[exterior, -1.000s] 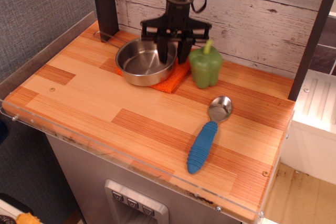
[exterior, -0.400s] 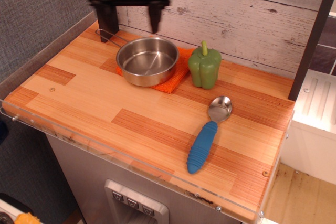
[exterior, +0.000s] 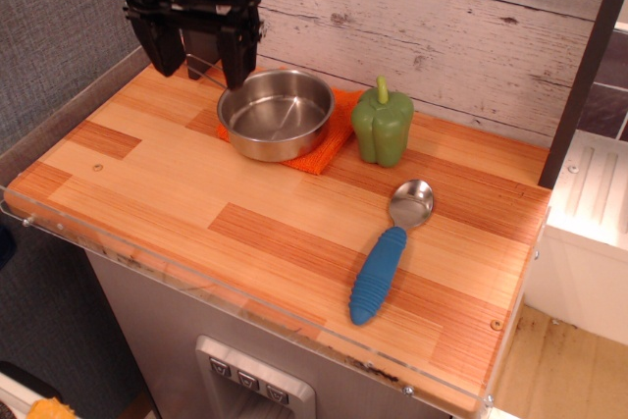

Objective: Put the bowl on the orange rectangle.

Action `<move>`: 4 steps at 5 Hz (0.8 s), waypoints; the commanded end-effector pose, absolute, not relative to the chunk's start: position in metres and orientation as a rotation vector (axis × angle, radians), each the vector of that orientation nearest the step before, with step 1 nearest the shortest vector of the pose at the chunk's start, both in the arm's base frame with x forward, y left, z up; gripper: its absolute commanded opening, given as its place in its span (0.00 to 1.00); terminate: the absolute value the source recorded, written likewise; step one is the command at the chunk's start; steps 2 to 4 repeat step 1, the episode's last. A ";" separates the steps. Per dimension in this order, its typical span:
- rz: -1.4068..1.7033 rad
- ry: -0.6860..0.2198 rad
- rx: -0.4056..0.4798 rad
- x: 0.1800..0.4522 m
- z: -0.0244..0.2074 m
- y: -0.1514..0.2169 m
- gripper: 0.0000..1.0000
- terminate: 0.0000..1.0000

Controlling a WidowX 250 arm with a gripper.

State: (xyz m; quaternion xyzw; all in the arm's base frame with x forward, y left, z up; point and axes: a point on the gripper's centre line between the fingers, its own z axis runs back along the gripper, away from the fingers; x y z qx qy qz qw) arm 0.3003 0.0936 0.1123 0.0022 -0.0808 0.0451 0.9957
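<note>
One raised front view angled onto tabletop [exterior: 294, 233].

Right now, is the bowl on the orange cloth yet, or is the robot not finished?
It looks done. The bowl sits on the orange cloth, which shows under its right and front edges. The gripper holds nothing: it is open, up by the back-left corner, with its right finger near the bowl's rim. Nothing looks left except moving the arm away.
</note>
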 end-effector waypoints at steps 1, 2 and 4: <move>0.091 -0.186 0.015 0.303 0.119 0.106 1.00 1.00; 0.091 -0.186 0.015 0.303 0.119 0.106 1.00 1.00; 0.091 -0.186 0.015 0.303 0.119 0.106 1.00 1.00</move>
